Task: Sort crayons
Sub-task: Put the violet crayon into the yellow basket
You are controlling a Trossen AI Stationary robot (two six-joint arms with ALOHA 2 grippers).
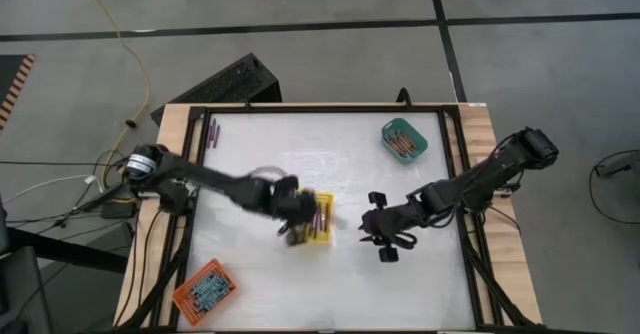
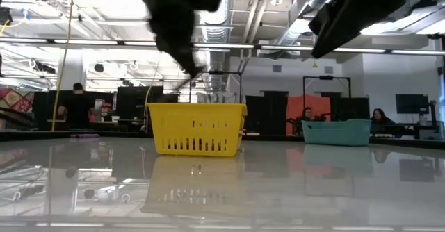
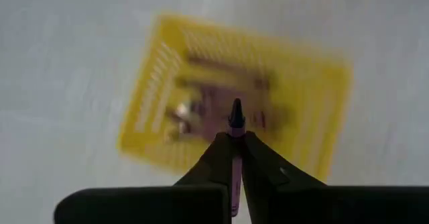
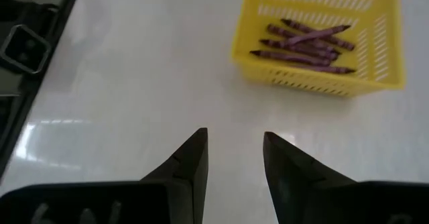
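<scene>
- The left gripper point(image 3: 234, 150) is pinching a purple crayon point(image 3: 236, 117) above the yellow tray point(image 4: 322, 76), which is already holding several purple crayons.
- The right gripper point(image 4: 234, 150) is waiting beside that tray, fingers apart, holding nothing.
- Two crayons point(image 1: 213, 130) are lying far from that tray, unsorted.

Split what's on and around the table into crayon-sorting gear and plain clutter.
Job:
left gripper holding a purple crayon
yellow basket
teal basket
orange basket
loose crayons

Clutter:
yellow cable
black case
</scene>
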